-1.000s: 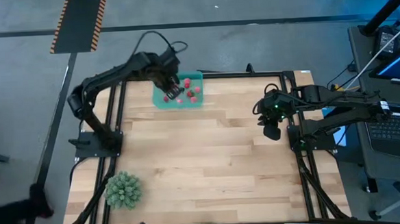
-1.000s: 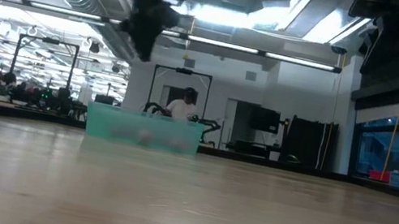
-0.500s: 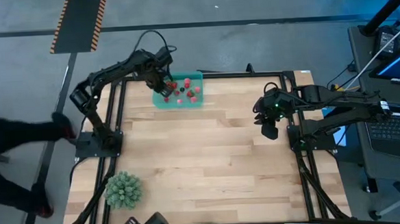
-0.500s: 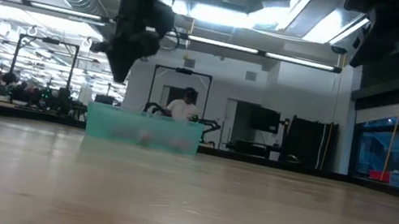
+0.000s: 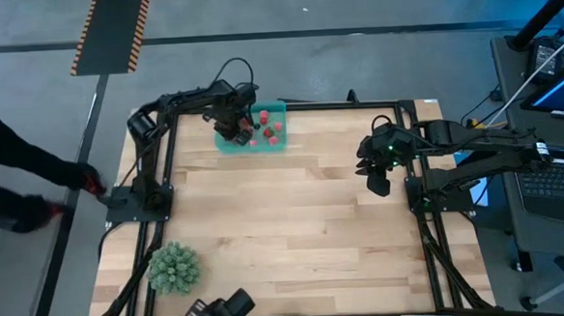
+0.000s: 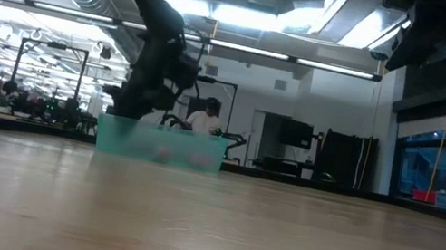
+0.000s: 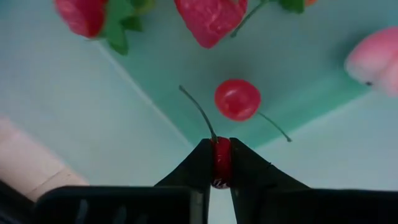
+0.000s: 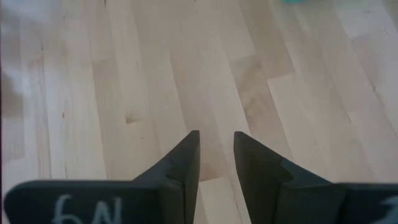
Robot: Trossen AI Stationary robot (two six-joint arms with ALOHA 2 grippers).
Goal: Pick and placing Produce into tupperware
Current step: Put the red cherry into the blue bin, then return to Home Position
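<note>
The only readable marking is handwritten in pale strokes on the dark body of the right gripper (image 8: 216, 155), seen in the right wrist view; it looks like "6N" as shown. Nothing else in any view carries text, a number or a brand that can be read.

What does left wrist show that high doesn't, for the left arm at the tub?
Left wrist only: the left gripper is shut on a red cherry, its stem rising, with a second cherry lying loose just past it. High only: the right gripper waits over bare wood, and a spiky green ball sits at the near left. Both: fruit inside the teal tupperware.
</note>
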